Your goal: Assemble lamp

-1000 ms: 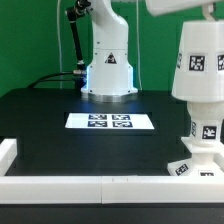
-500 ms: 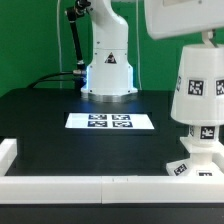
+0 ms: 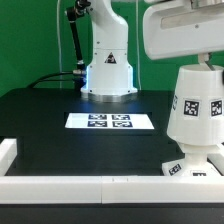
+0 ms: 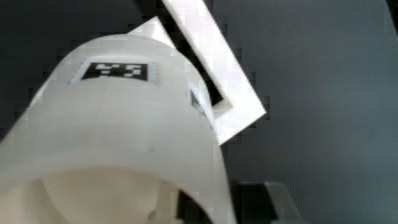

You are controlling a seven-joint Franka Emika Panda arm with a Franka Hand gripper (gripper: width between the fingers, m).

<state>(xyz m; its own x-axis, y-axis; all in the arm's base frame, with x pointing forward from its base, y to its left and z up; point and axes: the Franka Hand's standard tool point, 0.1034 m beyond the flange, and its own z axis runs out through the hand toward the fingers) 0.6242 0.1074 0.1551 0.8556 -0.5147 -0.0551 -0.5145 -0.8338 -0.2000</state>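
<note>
Lowered since a second ago, the shade (image 3: 199, 108) now covers the bulb and stands upright over the base (image 3: 192, 167) at the exterior view's right of the worktop (image 3: 60, 125) — still held in the hand.
</note>
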